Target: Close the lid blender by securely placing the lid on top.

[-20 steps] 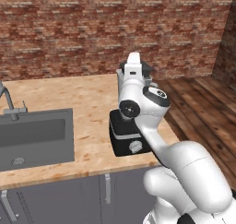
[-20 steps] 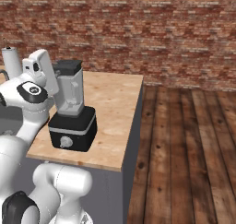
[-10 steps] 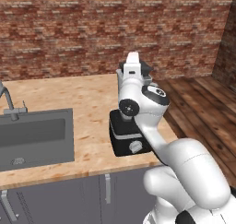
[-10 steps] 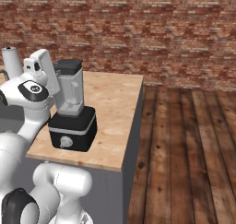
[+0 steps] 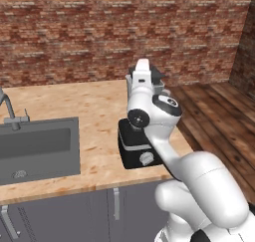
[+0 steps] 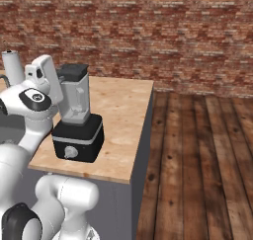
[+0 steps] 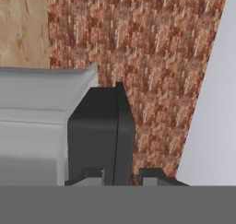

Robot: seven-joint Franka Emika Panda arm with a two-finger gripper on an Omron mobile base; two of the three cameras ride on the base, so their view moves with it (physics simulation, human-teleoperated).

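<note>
Where the arm hides most of the jar in the left base view, the blender [image 5: 139, 149] stands on the counter [image 5: 94, 111]. Over in the right base view, the lid [image 6: 73, 71] already sits atop the jar. Through the hand view, the gripper [image 7: 120, 174] straddles the lid's edge, not clamped; retreating probably comes next.

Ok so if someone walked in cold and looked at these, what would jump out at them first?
Probably the white arm bent over the blender, which stands near the front edge of the wooden counter. The dark lid already sits on the clear jar's rim, with the gripper right at it in the hand view. To the left, a grey sink is sunk into the counter.
</note>
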